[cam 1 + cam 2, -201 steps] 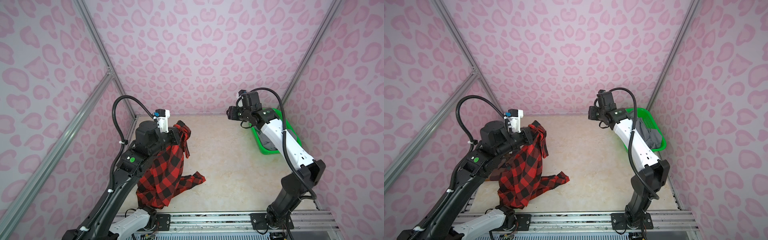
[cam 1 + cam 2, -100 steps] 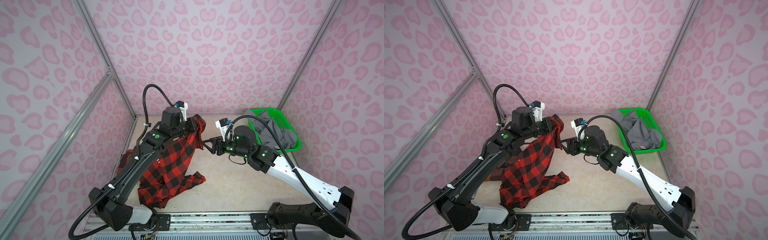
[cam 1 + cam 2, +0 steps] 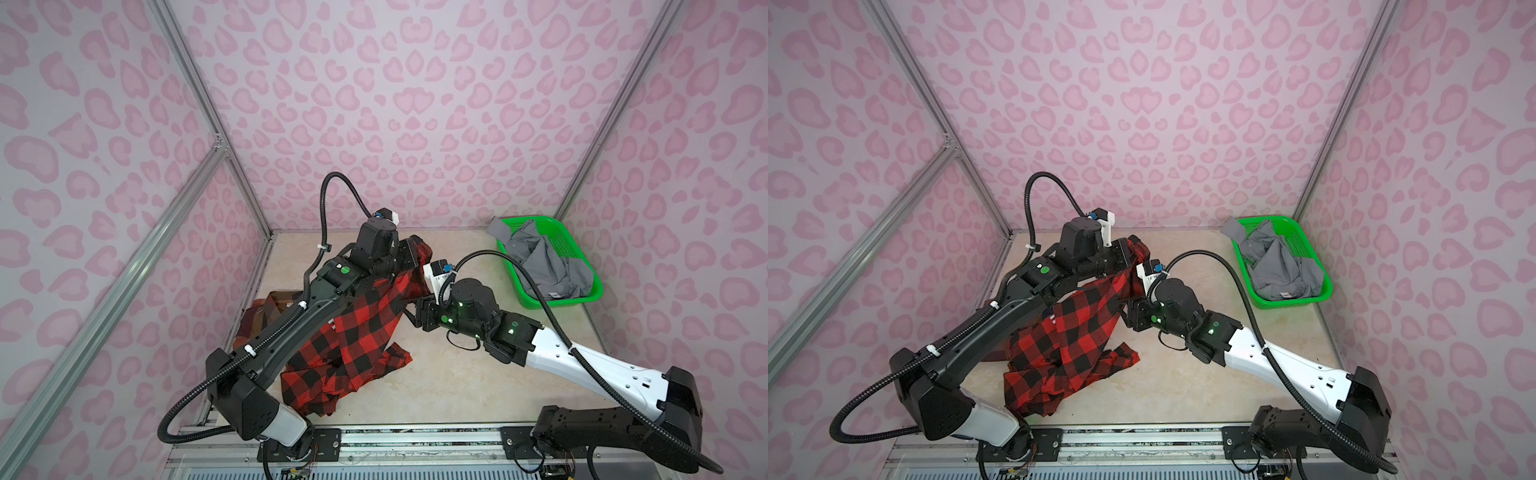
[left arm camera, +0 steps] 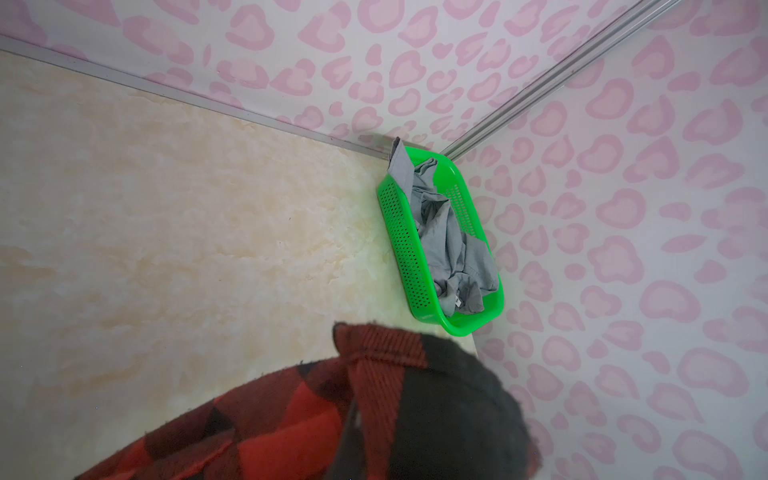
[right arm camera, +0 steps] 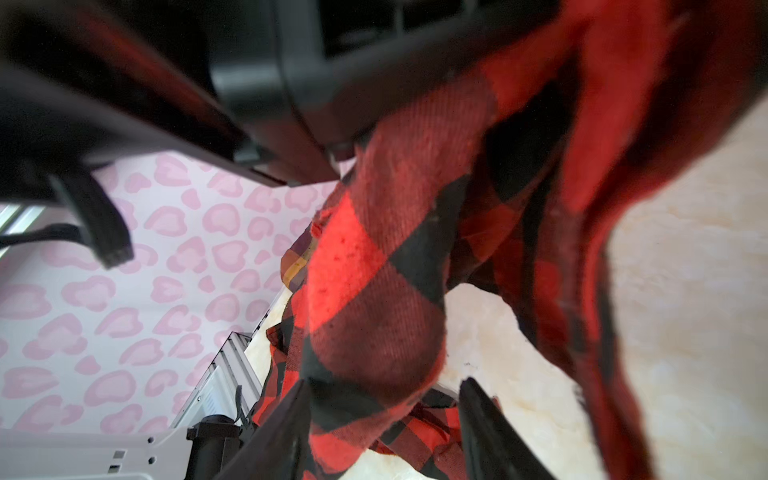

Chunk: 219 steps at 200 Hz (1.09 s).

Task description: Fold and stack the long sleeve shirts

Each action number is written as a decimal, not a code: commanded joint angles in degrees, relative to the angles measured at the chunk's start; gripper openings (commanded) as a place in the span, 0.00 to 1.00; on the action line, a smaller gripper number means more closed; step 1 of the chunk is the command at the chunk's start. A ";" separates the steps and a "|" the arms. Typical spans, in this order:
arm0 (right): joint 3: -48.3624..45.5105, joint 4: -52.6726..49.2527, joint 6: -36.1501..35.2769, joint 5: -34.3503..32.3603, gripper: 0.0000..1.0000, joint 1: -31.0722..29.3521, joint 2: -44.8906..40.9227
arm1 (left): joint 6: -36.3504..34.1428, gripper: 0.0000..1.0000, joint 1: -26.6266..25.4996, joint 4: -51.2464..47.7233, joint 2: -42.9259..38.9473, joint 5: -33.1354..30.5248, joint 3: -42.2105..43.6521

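- Red-and-black flannel (image 3: 357, 332) hangs nearer mid-table than a second ago, its tail on the table (image 3: 457, 382).
- Grey shirt (image 3: 540, 262) lies in the basket (image 3: 561, 302); plaid shirt (image 3: 266, 316) lies behind the left arm.
- Right claw (image 5: 386, 419), earlier by the basket, now half open around the flannel's hanging edge.
- Left claw (image 3: 410, 257) pinches the flannel's top.

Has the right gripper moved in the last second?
Yes. The right gripper has swung away from the green basket, leftward and nearer in a top view, to the red-and-black flannel.
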<state>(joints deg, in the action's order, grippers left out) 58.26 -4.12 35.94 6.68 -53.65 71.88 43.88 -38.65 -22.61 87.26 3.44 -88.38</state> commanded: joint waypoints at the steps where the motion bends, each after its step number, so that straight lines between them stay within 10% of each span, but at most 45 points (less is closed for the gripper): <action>1: -0.92 3.47 2.57 -4.70 0.55 -0.29 0.73 | 1.48 0.03 -0.44 3.01 0.88 -1.68 -1.05; 83: -4.46 6.90 1.82 -6.78 0.00 0.49 0.08 | -0.17 0.14 -0.98 2.48 -0.80 -2.56 -0.28; 132: -9.84 5.63 3.93 -1.40 0.00 8.35 -5.34 | -6.37 0.53 1.08 -2.73 -10.82 -4.44 3.79; 191: -17.40 -2.08 5.02 1.27 0.00 22.21 -11.79 | -6.83 0.59 2.09 -6.91 -29.56 -5.98 23.51; 219: -17.12 -13.26 4.72 -4.63 0.39 26.52 -12.32 | -5.62 0.61 2.22 -9.48 -37.30 -7.83 30.81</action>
<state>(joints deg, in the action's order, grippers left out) 41.19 -7.55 40.99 6.70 -29.58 59.96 37.89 -36.47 -29.30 54.94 -2.13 -61.56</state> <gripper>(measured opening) 0.190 0.604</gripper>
